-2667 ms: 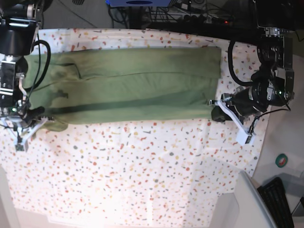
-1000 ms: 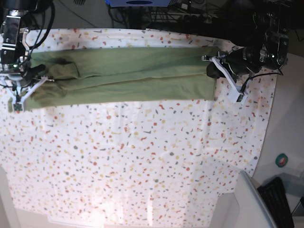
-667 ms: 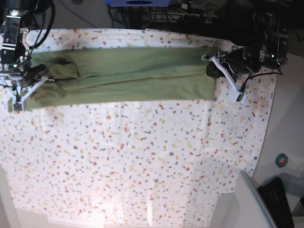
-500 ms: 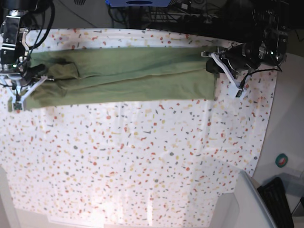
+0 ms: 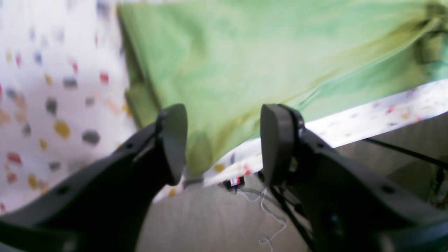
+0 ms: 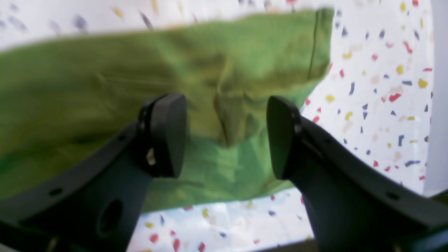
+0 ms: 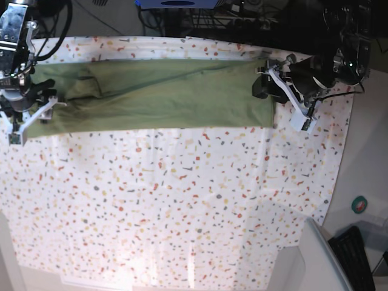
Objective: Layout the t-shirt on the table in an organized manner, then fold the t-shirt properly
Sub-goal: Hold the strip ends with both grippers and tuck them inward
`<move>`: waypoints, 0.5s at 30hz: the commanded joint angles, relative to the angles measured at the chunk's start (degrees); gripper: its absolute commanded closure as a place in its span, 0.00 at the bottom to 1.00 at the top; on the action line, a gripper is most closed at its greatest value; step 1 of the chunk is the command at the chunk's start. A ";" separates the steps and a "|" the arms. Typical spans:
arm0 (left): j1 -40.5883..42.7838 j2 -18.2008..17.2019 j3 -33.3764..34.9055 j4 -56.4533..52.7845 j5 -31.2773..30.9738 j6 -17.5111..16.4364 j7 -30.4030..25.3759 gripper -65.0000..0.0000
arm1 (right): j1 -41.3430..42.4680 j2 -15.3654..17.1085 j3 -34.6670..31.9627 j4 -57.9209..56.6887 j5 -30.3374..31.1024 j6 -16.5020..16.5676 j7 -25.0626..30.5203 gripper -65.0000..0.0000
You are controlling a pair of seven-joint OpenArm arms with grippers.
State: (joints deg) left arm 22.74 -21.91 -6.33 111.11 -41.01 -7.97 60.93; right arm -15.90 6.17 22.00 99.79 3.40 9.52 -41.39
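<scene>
The olive-green t-shirt (image 7: pixel 157 94) lies as a long folded strip along the far side of the speckled table (image 7: pixel 182 200). At the strip's right end hovers my left gripper (image 7: pixel 265 85). In the left wrist view it (image 5: pixel 224 140) stands open over the t-shirt's (image 5: pixel 245 63) corner near the table (image 5: pixel 45 87) edge, with nothing pinched. My right gripper (image 7: pixel 33 115) is at the strip's left end. In the right wrist view it (image 6: pixel 222 134) is open above the bunched sleeve end of the t-shirt (image 6: pixel 87 87), with the table (image 6: pixel 385 87) beside it.
A plain grey bin (image 7: pixel 315 260) stands at the near right corner. Off the table to the right are a green tape roll (image 7: pixel 360 204) and a black ribbed item (image 7: pixel 354 248). Cables and equipment (image 7: pixel 200 18) crowd the space beyond the far edge.
Both grippers have gone from shut on the t-shirt's ends to open, letting the cloth go. The strip now lies flatter and narrower from front to back along the far edge.
</scene>
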 commanded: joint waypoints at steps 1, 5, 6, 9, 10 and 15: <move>-0.02 0.24 -0.31 1.02 -0.61 -0.25 -0.40 0.59 | 1.18 0.55 1.25 0.65 -0.37 -0.07 0.99 0.47; -0.37 4.90 0.22 -1.09 -0.08 -0.25 -0.49 1.00 | 5.40 1.52 1.69 -3.83 -0.45 0.20 0.99 0.71; -0.81 5.78 0.31 -1.97 -0.08 -0.17 -0.57 1.00 | 6.89 2.05 1.69 -5.94 -0.45 0.20 0.99 0.85; -2.04 6.57 -0.13 -6.45 -0.08 -0.08 -0.84 1.00 | 11.11 2.57 2.31 -14.29 -0.45 0.20 0.99 1.00; -2.83 6.57 -0.13 -8.21 -0.08 -0.08 -0.84 1.00 | 12.52 3.01 3.10 -17.28 -0.45 0.20 0.99 1.00; -6.08 6.48 0.13 -14.80 -0.08 -0.08 -0.93 1.00 | 16.21 4.77 7.50 -30.12 -0.45 0.20 6.70 1.00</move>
State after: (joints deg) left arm 16.99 -14.96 -6.00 95.29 -40.51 -7.77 60.66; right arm -0.34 9.78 29.12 68.62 3.33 10.11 -35.03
